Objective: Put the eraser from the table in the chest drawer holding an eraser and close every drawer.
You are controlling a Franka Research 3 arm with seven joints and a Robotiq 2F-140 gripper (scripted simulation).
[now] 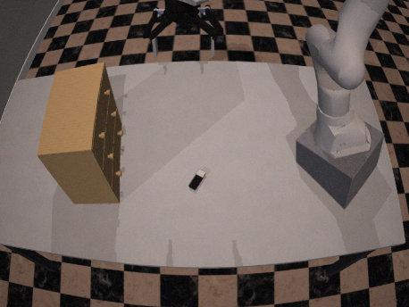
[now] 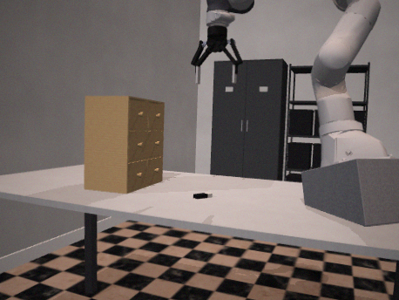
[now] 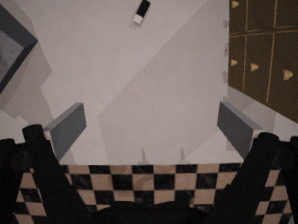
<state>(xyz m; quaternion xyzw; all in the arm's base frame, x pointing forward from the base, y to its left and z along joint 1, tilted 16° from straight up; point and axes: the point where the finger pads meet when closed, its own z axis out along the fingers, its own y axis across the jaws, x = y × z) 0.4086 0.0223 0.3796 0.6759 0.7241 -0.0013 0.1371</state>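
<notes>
Eraser (image 1: 196, 179) (image 2: 202, 195) (image 3: 141, 12): one on one table (image 1: 214, 214) (image 2: 261, 209) (image 3: 150, 75); one gripper (image 1: 183, 48) (image 2: 216, 75) (image 3: 151, 114) wide open above; six drawers.

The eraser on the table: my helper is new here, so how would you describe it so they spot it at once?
On the pale tabletop, look between the wooden chest and the robot's grey base block. There lies a small eraser, black with one white end, far smaller than either neighbour.

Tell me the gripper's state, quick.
Gripper: open, jaws wide apart, holding nothing; the eraser lies on the table.
</notes>
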